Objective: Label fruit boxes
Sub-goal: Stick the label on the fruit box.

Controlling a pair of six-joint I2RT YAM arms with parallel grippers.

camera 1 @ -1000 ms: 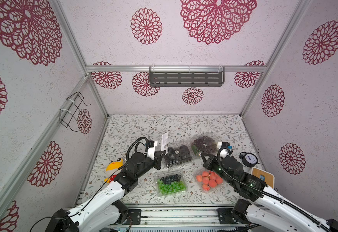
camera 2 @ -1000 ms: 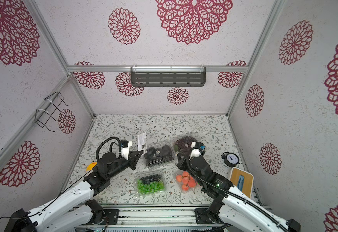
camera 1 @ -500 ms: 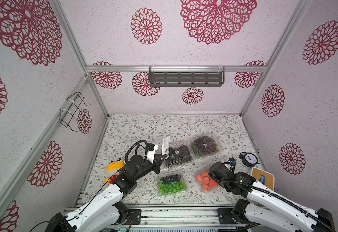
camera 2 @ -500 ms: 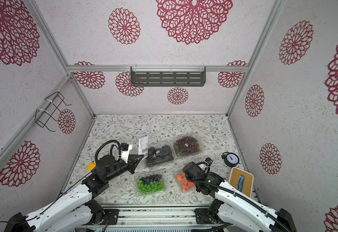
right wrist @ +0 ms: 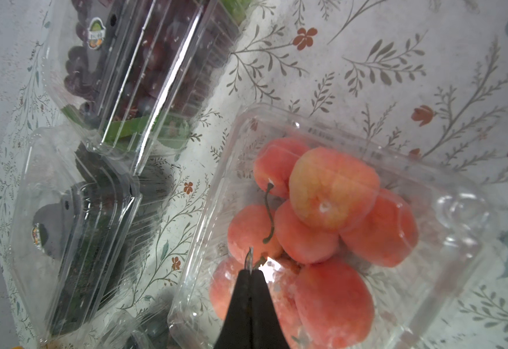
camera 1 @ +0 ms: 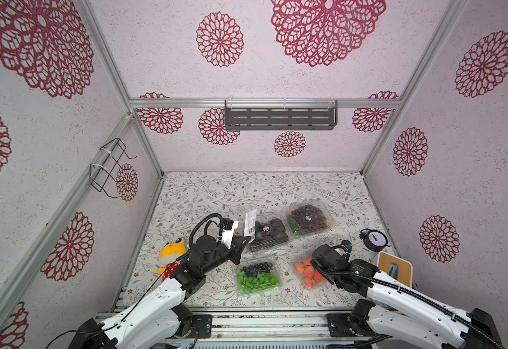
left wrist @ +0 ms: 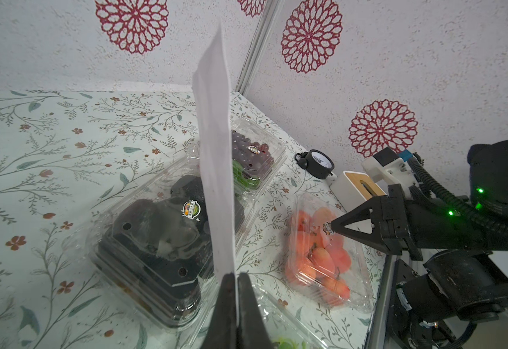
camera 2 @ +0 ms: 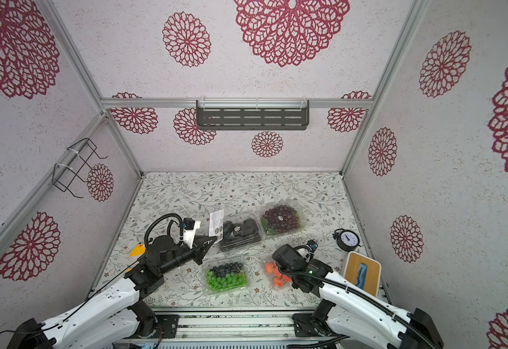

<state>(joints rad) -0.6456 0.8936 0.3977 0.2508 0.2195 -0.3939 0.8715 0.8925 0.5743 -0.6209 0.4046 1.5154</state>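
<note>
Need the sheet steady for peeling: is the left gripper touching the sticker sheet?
Touching. The left wrist view shows the left gripper shut on the lower edge of the sticker sheet, which stands upright.

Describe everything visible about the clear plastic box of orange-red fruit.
The clear plastic clamshell box is rectangular with rounded corners. Its lid is closed and it lies flat on the floral tabletop, at the near right. Inside are round orange-red fruits, loosely piled, one with a thin stem. No label shows on its lid yet. The right end effector, shut on a small sticker, hangs over the lid; whether it touches cannot be told.
</note>
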